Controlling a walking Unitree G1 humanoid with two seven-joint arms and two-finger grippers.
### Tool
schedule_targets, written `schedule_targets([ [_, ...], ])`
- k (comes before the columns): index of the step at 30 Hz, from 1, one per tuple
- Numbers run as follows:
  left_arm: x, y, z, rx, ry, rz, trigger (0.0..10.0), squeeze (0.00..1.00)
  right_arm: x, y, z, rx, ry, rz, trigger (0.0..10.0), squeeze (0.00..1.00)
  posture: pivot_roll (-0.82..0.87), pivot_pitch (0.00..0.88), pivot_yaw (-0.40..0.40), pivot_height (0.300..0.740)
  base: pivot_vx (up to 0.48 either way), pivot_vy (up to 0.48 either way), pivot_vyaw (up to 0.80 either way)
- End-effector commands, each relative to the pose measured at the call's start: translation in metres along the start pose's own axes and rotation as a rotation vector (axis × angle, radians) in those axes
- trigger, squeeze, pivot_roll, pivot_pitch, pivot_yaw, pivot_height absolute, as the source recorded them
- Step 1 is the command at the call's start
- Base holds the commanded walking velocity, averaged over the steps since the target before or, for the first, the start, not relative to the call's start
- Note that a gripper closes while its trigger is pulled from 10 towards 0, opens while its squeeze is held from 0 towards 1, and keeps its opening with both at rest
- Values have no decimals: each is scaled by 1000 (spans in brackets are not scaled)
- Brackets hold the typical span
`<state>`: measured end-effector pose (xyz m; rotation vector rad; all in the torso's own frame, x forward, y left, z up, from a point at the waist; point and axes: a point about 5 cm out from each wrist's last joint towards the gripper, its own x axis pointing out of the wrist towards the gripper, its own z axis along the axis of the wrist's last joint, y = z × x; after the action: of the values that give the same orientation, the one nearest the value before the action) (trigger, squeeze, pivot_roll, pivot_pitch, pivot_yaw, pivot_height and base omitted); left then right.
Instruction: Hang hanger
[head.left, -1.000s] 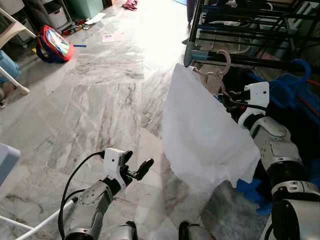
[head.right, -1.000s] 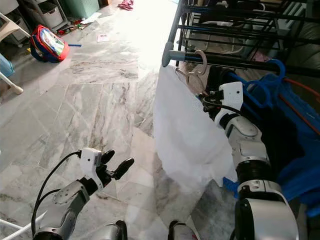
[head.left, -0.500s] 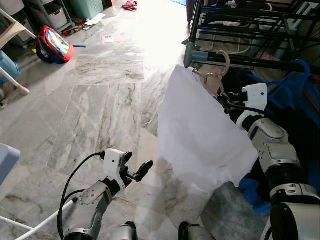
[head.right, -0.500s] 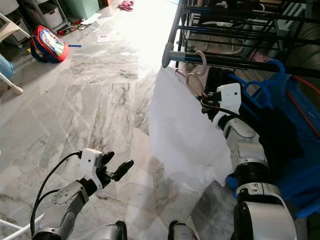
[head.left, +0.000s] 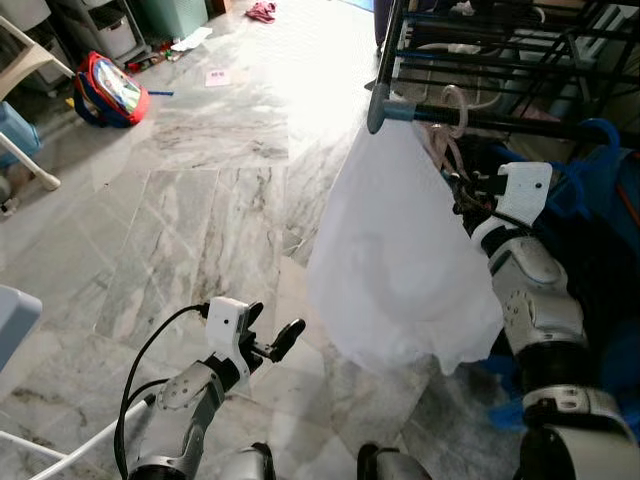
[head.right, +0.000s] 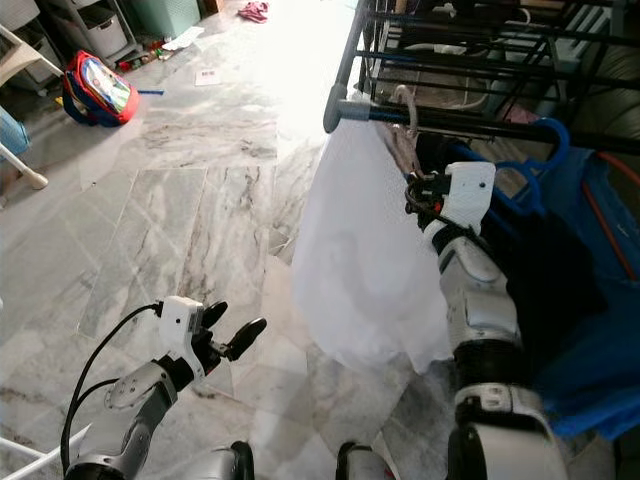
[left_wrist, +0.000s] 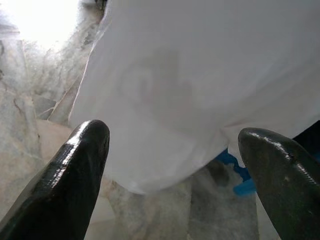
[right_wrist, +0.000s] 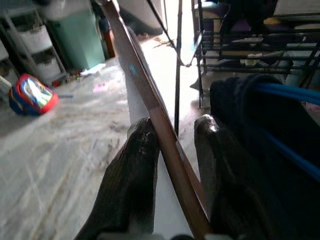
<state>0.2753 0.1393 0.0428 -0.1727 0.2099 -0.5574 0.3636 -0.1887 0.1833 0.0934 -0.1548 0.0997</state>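
While the wooden hanger (right_wrist: 165, 145) is gripped between its two black fingers (right_wrist: 131, 170), the right claw (head.left: 462, 192) is held up just below the front bar of the drying rack (head.left: 480, 70), its fingers closed on the hanger's slanted arm. The hanger's pale hook (head.left: 455, 103) is seen at the dark front rail (head.left: 500, 124), close to the rack's grey corner joint (head.left: 378, 108); whether the hook is fully seated over the rail cannot be told. A white garment (head.left: 400, 260) is draped from the hanger and hangs down beside the right forearm, its lower hem well above the floor. Just behind the claw, blue hangers (head.left: 590, 150) and dark clothing (right_wrist: 250, 120) are carried on the same rack, and further bars with laundry are seen deeper in.

The left claw (head.left: 268, 335) is held low over the marble floor (head.left: 200, 200), well apart from the rack, with its fingers (left_wrist: 75, 165) spread wide and nothing between them; in the left wrist view, the white garment is seen beyond the gap. A black cable (head.left: 150, 350) is looped along the left arm.

Farther off on the floor, a red and blue bag (head.left: 108, 88) lies near a white shelf unit (right_wrist: 35, 40) and a green bin (right_wrist: 82, 37). A pink scrap (head.left: 216, 76) and a red cloth (head.left: 262, 10) are scattered in the sunlit patch beyond.
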Motion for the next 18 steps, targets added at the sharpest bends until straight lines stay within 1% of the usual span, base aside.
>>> schedule_targets([
  [1,-3,2,-7,-3,27,18,10000,0,-5,8,24,-27,-116,10,275,0,46,199,29,740,0,0,0],
  [2,-3,2,-7,-3,27,18,10000,0,-7,10,22,-27,-117,13,2235,0,45,199,29,740,0,0,0],
  [3,-3,2,-7,-2,27,18,10000,0,-11,12,19,-25,-112,19,2627,0,45,199,29,740,0,0,0],
  [4,-3,2,-7,0,27,17,10000,0,-15,13,15,-28,-103,25,3569,0,44,198,30,740,0,0,0],
  [5,-2,2,-7,2,27,18,10000,0,-22,15,7,-41,-83,27,6157,0,43,196,30,740,0,0,0],
  [6,-2,2,-7,2,27,18,10000,0,-22,15,7,-41,-83,27,6157,0,43,196,30,740,0,0,0],
  [7,-2,2,-7,4,28,22,10000,0,-29,17,0,-46,-62,23,10000,0,42,196,31,740,0,0,0],
  [8,-2,3,-7,8,29,28,10000,0,-36,17,-8,-54,-40,18,10000,0,40,196,32,740,0,0,0],
  [9,-2,3,-7,8,29,28,10000,0,-36,17,-8,-54,-40,18,10000,0,40,196,32,740,0,0,0],
  [10,-1,4,-7,10,31,33,10000,0,-41,17,-13,-66,-26,15,10000,0,37,194,36,740,0,0,0],
  [11,-1,6,-7,20,35,54,10000,0,-50,18,-22,-76,2,8,10000,0,33,194,40,740,0,0,0],
  [12,-1,7,-7,22,38,61,10000,0,-52,18,-24,-74,9,6,10000,0,33,194,40,740,0,0,0],
  [13,-1,8,-7,28,40,70,10000,0,-60,18,-31,-62,31,-9,10000,0,32,193,40,740,0,0,0],
  [15,0,8,-7,33,42,76,10000,0,-65,18,-35,-56,43,-20,10000,0,28,192,42,740,0,0,0],
  [17,1,11,-9,61,58,120,10000,0,-74,18,-44,-55,70,-50,10000,0,23,192,45,740,0,0,0],
  [18,1,11,-9,61,58,120,10000,0,-74,18,-44,-55,70,-50,10000,0,23,192,45,740,0,0,0],
])
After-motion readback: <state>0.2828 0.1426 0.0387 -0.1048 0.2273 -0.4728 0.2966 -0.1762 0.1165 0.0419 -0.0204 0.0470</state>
